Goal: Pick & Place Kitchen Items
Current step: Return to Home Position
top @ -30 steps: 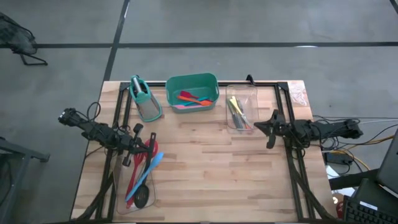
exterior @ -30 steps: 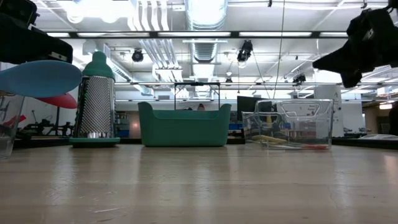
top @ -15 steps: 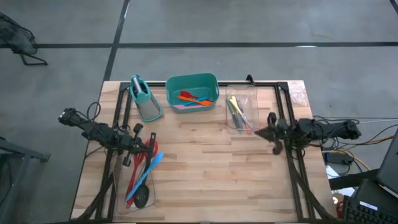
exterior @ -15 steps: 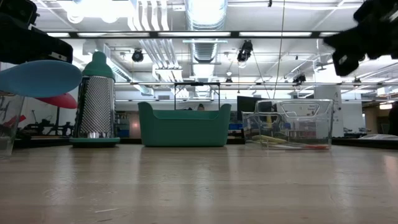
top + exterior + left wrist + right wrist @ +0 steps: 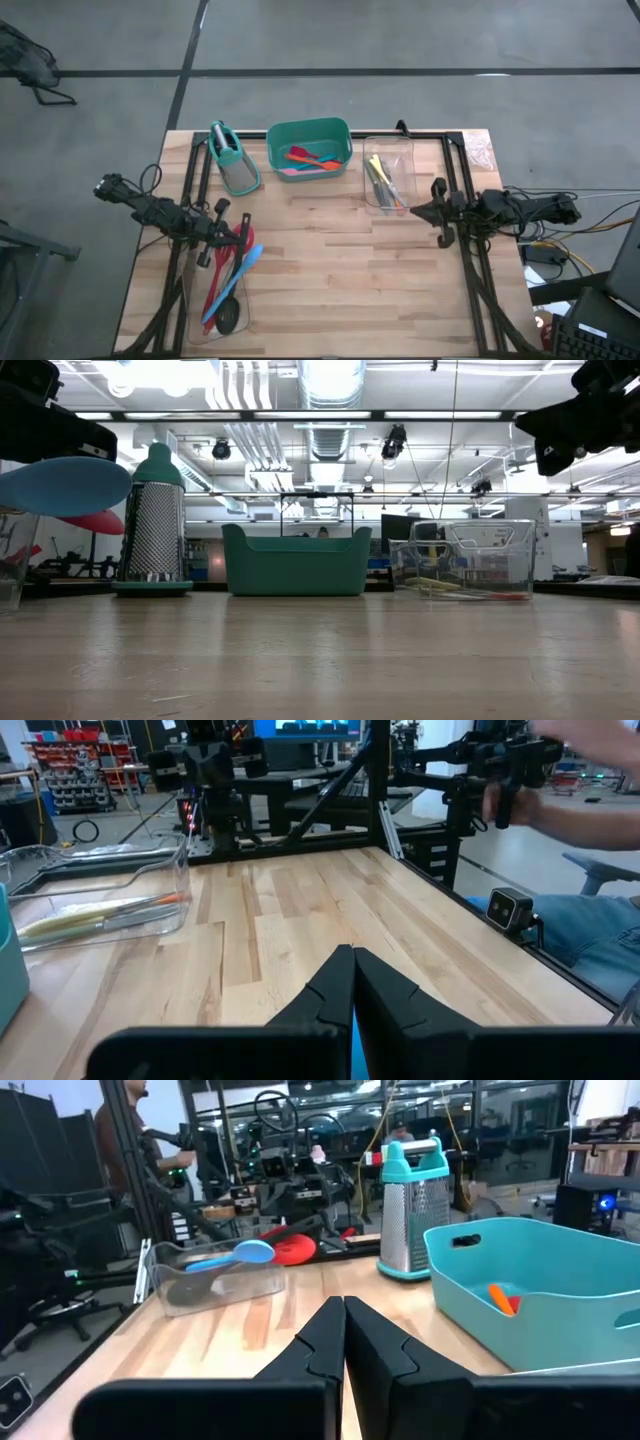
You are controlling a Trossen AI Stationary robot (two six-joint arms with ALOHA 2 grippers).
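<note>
Now level above the table (image 5: 340, 275), left fingers (image 5: 325, 995) and right fingers (image 5: 318, 1342) pressed together.

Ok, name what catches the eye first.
The green tub at the far edge of the table, orange and pink spatulas inside, with a metal grater left of it. Near left, a clear bin bristles with red and blue utensils; the left claw hangs shut above it, the right claw shut at the right.

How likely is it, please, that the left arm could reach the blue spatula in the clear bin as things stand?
Probably yes: the left hand hangs shut over the open-topped clear bin, and the blue spatula lies on top there with nothing covering it.
</note>
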